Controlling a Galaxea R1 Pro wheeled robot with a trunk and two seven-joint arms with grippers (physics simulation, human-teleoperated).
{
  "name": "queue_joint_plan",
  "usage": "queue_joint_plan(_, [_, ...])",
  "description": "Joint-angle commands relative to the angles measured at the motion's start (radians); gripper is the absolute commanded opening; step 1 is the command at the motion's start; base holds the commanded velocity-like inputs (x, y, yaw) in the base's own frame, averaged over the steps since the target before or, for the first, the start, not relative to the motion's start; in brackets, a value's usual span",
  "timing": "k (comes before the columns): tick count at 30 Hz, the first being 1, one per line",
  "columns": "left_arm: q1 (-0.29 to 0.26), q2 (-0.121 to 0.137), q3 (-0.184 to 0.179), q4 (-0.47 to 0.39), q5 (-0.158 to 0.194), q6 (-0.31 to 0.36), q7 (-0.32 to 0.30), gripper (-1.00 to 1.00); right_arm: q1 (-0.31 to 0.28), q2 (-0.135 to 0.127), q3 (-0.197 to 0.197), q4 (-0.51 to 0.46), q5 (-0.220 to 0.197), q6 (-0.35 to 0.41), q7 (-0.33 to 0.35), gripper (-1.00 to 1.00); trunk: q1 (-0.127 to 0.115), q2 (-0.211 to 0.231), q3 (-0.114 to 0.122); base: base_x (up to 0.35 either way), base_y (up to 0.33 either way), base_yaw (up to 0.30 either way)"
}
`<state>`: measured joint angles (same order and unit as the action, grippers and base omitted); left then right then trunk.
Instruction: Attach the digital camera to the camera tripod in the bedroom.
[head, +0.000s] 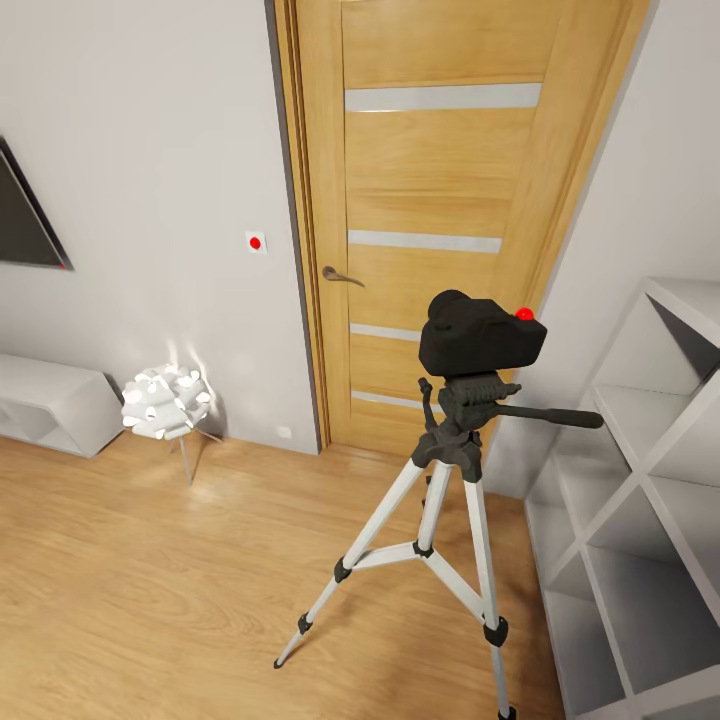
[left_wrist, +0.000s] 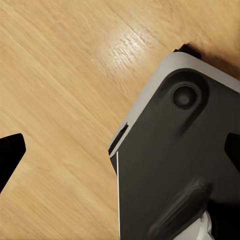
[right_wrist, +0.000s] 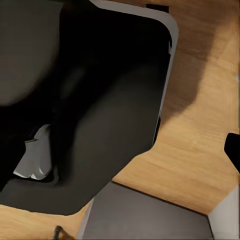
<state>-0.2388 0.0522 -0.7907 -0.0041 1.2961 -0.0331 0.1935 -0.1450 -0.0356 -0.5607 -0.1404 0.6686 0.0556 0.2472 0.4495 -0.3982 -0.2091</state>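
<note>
Pale grey walls and an oak door (head: 440, 220) back the camera tripod (head: 440, 520) on the plank floor, with the digital camera (head: 482, 335) seated on its head. Rigid and top-heavy, it is judged best grasped by the camera's sides; finger states cannot be told.

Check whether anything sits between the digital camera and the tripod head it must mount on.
Nothing visible does. In the head view the digital camera already sits directly on the black head of the camera tripod, with no gap showing between them. The tripod stands on the wood floor before the oak door.
</note>
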Motion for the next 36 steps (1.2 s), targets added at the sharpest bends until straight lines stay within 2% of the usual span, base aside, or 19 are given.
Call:
queue_joint_plan(1, [0.000, 0.000, -0.008, -0.001, 0.008, -0.002, 0.003, 1.00, 0.000, 0.001, -0.008, 0.010, 0.006, -0.010, -0.012, 1.00, 0.000, -0.002, -0.002, 0.000, 0.000, 0.000])
queue_joint_plan(9, [0.000, -0.001, -0.010, -0.003, 0.006, -0.002, 0.003, 1.00, -0.001, -0.004, -0.008, 0.050, 0.006, -0.067, -0.054, 1.00, 0.000, -0.002, -0.002, -0.030, 0.000, 0.000])
queue_joint_plan(16, [0.000, -0.002, -0.010, -0.002, 0.006, -0.002, 0.003, 1.00, 0.000, -0.005, -0.008, 0.053, 0.007, -0.070, -0.057, 1.00, 0.000, -0.002, -0.002, -0.240, 0.000, 0.000])
queue_joint_plan(36, [0.000, 0.000, -0.009, -0.002, 0.008, -0.001, 0.003, 1.00, -0.001, -0.006, -0.006, 0.053, 0.009, -0.072, -0.057, 1.00, 0.000, -0.002, -0.002, -0.083, 0.000, 0.000])
